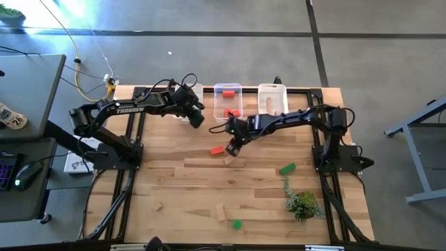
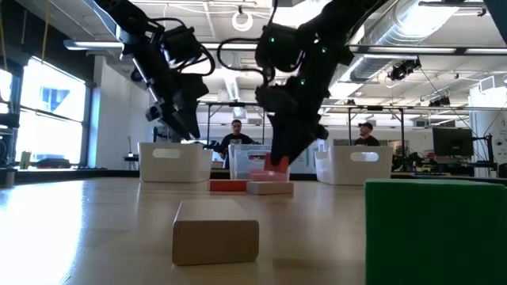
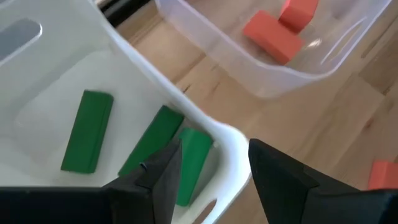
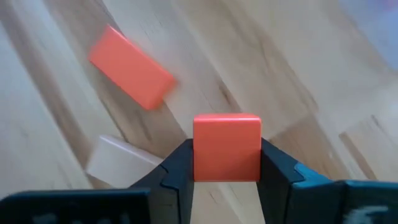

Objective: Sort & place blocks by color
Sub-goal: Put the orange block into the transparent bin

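Observation:
My right gripper [image 4: 227,171] is shut on a red cube [image 4: 227,148], a little above the table's middle [image 1: 233,145]. Just under it, a red bar [image 4: 130,68] and a pale wood block [image 4: 118,158] lie flat on the table. My left gripper [image 3: 211,180] stands open over the near corner of the left white bin [image 3: 205,127], touching nothing. That bin holds three green bars [image 3: 87,130]. The clear middle bin [image 1: 227,97] holds red blocks [image 3: 273,34], and the right bin [image 1: 272,97] holds a wood block. My right gripper pinches the red cube by two opposite side faces [image 4: 198,155] between its two fingers. The fingers slant steeply down from the table's right. The cube sits square in the hold, its top face up, lifted a little clear of the table [image 2: 277,165].
A green block [image 1: 287,168], another green block [image 1: 237,224] and two wood blocks [image 1: 220,213] lie loose on the near half. A small artificial plant [image 1: 303,203] stands near the right front. Close to the low camera are a wood block [image 2: 215,241] and a green block [image 2: 436,233].

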{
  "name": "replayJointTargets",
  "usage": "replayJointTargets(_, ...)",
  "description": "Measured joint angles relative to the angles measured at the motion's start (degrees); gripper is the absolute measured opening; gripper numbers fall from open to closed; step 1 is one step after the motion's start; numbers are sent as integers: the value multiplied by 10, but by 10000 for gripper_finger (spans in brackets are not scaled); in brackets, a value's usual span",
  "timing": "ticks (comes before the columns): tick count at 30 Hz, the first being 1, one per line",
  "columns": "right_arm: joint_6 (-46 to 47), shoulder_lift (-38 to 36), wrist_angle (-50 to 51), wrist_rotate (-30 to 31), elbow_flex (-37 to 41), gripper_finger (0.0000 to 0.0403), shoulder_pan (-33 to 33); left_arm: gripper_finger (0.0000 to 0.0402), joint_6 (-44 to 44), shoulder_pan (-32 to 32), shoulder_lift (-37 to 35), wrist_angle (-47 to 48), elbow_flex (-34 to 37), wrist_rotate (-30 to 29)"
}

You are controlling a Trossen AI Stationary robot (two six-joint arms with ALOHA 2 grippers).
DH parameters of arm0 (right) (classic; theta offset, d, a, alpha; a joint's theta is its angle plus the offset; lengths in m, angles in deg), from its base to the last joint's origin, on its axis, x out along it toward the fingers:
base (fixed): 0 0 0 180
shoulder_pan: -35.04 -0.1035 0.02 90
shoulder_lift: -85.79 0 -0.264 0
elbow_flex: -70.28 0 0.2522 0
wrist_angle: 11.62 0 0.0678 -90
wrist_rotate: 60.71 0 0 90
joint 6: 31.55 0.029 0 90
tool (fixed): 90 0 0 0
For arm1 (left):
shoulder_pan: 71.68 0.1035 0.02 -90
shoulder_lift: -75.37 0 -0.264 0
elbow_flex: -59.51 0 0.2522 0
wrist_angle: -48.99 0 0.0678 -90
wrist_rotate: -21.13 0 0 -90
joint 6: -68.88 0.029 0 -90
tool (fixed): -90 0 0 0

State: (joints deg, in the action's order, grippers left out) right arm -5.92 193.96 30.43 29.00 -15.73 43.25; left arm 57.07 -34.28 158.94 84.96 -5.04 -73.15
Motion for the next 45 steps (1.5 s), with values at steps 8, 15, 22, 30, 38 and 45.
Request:
replayJointTargets(8,-2,-37,-82,-1,0,106,13,172,0,-6,0,-37,0,3)
replayJointTargets(15,-16,-59,-152,20,0,106,56,172,-7,-41,0,-44,0,4)
replayJointTargets(22,-36,-61,-193,58,0,106,101,172,-23,-92,0,-46,0,6)
replayJointTargets(30,-49,-51,-191,79,0,106,138,172,-58,-164,0,-51,0,7)
replayJointTargets(38,-48,-21,-177,75,0,116,150,172,-98,-240,0,-54,1,6)
replayJointTargets(45,-52,-14,-175,92,0,183,145,172,-119,-300,0,-55,1,-1)
